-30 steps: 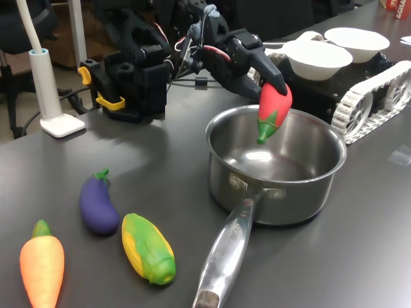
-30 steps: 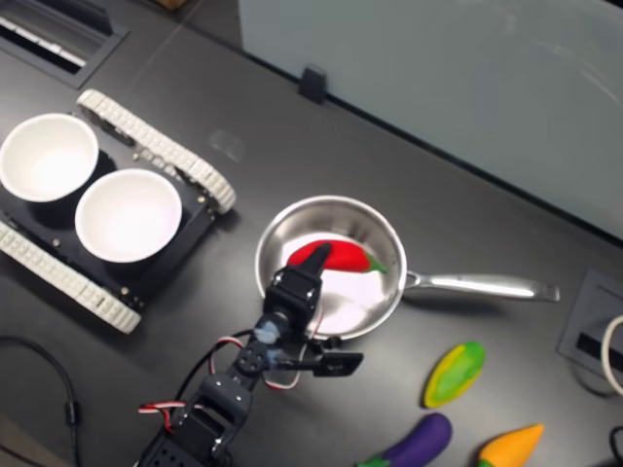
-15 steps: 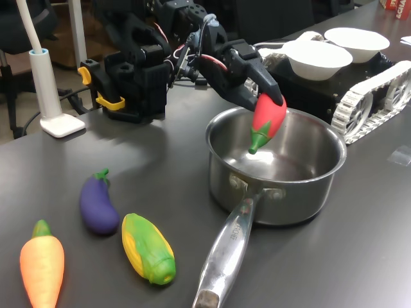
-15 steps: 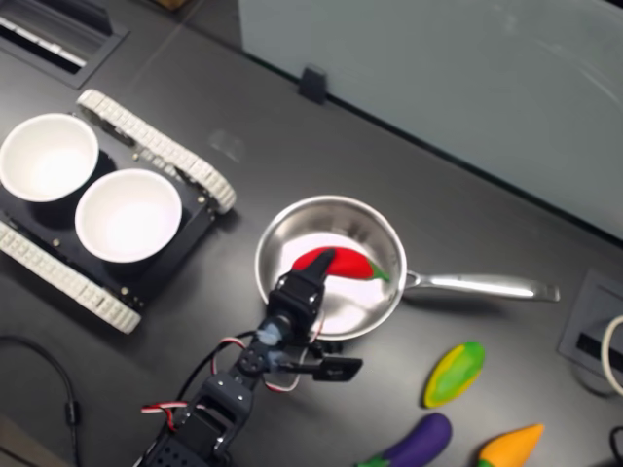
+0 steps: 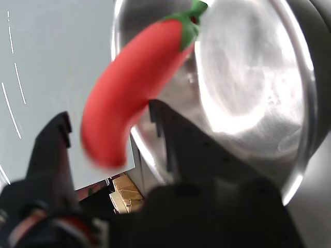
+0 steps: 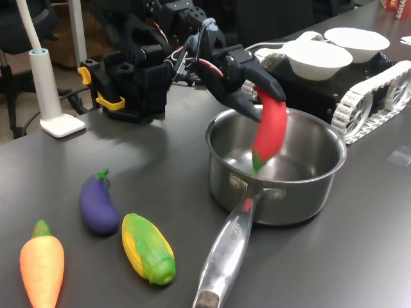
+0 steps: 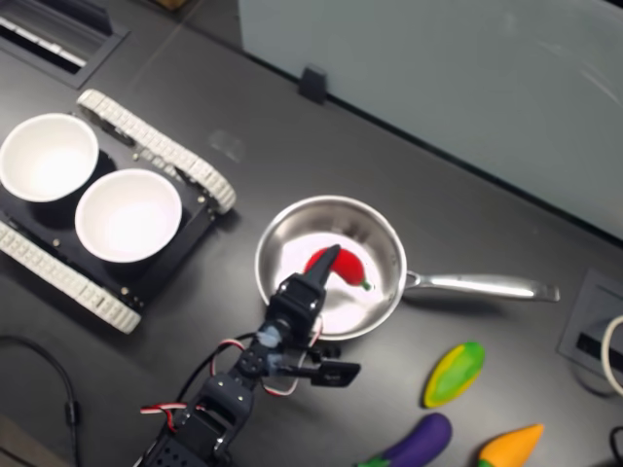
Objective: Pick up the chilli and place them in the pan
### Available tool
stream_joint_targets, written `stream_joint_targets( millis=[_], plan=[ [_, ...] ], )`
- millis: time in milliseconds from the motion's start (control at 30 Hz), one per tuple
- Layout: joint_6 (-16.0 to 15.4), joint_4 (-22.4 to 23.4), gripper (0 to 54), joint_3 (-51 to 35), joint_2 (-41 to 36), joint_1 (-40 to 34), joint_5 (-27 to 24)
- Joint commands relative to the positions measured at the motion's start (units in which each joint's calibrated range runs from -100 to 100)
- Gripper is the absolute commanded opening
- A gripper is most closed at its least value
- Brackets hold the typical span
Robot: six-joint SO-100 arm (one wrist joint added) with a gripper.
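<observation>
The red chilli (image 6: 270, 131) with its green cap pointing down hangs blurred over the steel pan (image 6: 289, 186), its tip inside the rim. My gripper (image 6: 263, 99) stands open just above the chilli's upper end, at the pan's far rim. In the wrist view the chilli (image 5: 134, 88) lies loose between my spread fingers (image 5: 51, 150), stem toward the pan's shiny floor (image 5: 248, 77). From above, in the second exterior view, the chilli (image 7: 341, 265) shows inside the pan (image 7: 384, 243) at the tip of my gripper (image 7: 316, 272).
A purple eggplant (image 6: 97, 204), a corn cob (image 6: 149, 249) and an orange carrot (image 6: 42, 264) lie at the first exterior view's lower left. Two white bowls (image 6: 318, 59) sit on a tracked vehicle (image 6: 379, 90) behind the pan. The pan's long handle (image 6: 228, 250) points toward the front.
The arm dipped toward the pan, and the chilli swung from tilted to nearly vertical and lower. The jaws have spread and the chilli is slipping out of them.
</observation>
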Motion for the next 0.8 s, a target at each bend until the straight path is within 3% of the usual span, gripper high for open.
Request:
stream_joint_targets(
  millis=[0, 167, 333, 567, 767],
  plan=[
    [0.9, 3.0, 31.2, -5.8, -2.6, -1.0, -0.9],
    [0.9, 6.5, 41.4, -7.6, -2.9, -1.4, -2.7],
    [0.9, 6.5, 46.0, -7.7, -3.4, -1.3, -3.3],
    [0.9, 6.5, 46.3, -9.4, -4.3, -1.2, -3.1],
    [0.9, 8.8, 40.3, -13.8, -5.3, -0.6, -2.6]
  ],
)
